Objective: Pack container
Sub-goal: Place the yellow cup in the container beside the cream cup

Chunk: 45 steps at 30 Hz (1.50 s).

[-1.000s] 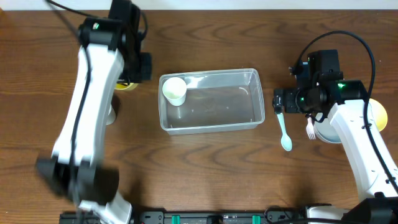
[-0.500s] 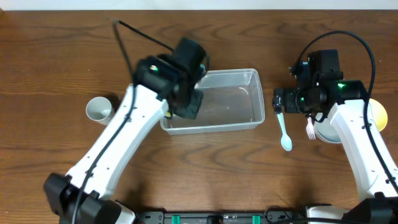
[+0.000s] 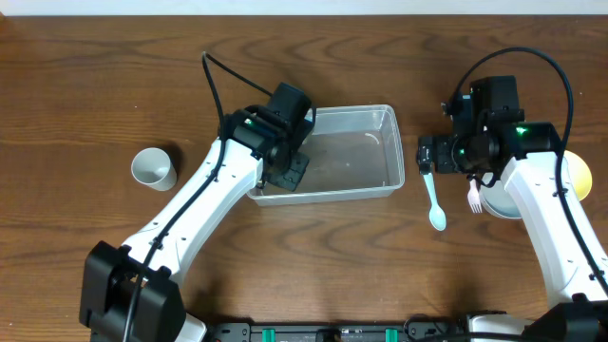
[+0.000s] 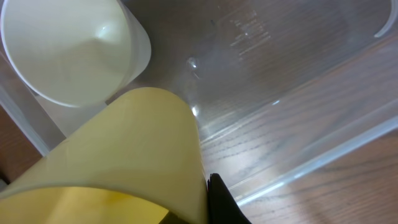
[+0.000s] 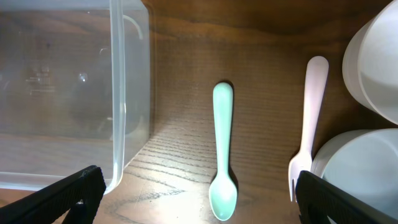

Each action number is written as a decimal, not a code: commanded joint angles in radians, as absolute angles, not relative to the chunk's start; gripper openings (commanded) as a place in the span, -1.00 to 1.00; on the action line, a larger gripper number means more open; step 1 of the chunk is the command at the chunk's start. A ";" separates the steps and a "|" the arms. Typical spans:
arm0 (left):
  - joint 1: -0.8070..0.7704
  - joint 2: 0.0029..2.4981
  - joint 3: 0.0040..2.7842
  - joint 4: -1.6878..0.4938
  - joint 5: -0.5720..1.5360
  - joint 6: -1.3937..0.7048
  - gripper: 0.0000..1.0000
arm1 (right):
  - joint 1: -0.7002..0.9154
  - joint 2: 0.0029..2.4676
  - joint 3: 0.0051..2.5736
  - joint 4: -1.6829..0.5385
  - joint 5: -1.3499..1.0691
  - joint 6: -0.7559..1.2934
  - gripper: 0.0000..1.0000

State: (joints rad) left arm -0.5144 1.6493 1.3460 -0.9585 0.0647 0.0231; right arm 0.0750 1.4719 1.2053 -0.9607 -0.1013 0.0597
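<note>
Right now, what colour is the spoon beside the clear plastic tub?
Mint green plastic spoon, clearest in right wrist view.

Left end of the container [image 3: 356, 157] beneath the left arm [image 3: 204, 195]

White arms [image 3: 185, 220], black joints and cables [image 3: 518, 49], apparently green lights [image 3: 520, 131].

Your table [image 3: 76, 76], brown wood, carries:
- One clear container [image 3: 356, 157] at the centre.
- One white cup [image 3: 152, 168], upright, well to the container's left.
- One mint spoon [image 3: 434, 201] just right of the container, bowl end near.
- One pink fork [image 3: 473, 197] at the left edge of a white bowl [image 3: 502, 201].
- One yellow bowl [image 3: 579, 176] at the far right, partly under the arm.

Your left gripper [image 3: 285, 169] hangs over the container's left end. Your right gripper [image 3: 427, 155] is over the spoon's handle.
</note>
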 commanded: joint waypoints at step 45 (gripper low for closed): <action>-0.271 1.568 1.751 -1.244 -0.147 -0.014 0.13 | 0.065 1.472 1.224 -0.962 -0.102 0.051 0.98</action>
State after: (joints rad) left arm -0.3744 1.5509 1.7649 -1.2266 -0.0982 0.0536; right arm 0.0750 1.4719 1.2053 -0.9611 -0.1009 0.0597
